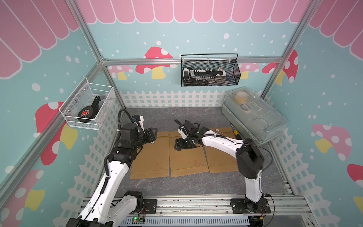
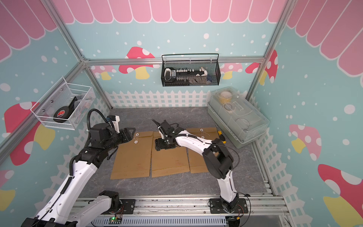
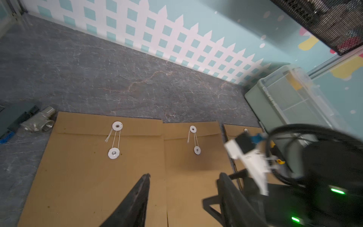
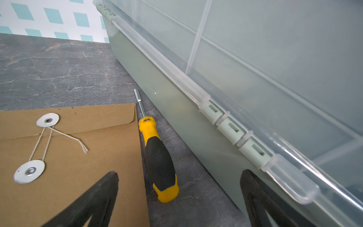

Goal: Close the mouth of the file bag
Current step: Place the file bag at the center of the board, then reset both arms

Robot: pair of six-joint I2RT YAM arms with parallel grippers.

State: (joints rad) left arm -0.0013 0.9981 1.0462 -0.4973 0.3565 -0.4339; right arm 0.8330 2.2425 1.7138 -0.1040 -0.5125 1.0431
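Three brown file bags lie side by side on the grey table: left (image 1: pixel 151 157), middle (image 1: pixel 186 161) and right (image 1: pixel 222 161). Each flap is folded down, and a white string runs between its two white discs, as on the left bag (image 3: pixel 115 139) and the right bag (image 4: pixel 42 145). My left gripper (image 3: pixel 184 175) hovers open and empty over the left bag. In a top view it sits at the left bag's upper corner (image 1: pixel 153 135). My right gripper (image 4: pixel 179 174) stands open and empty, near the right bag's corner (image 4: pixel 68 157).
A yellow-and-black screwdriver (image 4: pixel 157 153) lies between the right bag and a clear-lidded plastic box (image 1: pixel 255 116). A metal pipe fitting (image 3: pixel 39 121) rests left of the left bag. A black wire basket (image 1: pixel 210 70) and a white one (image 1: pixel 88 106) hang on the walls.
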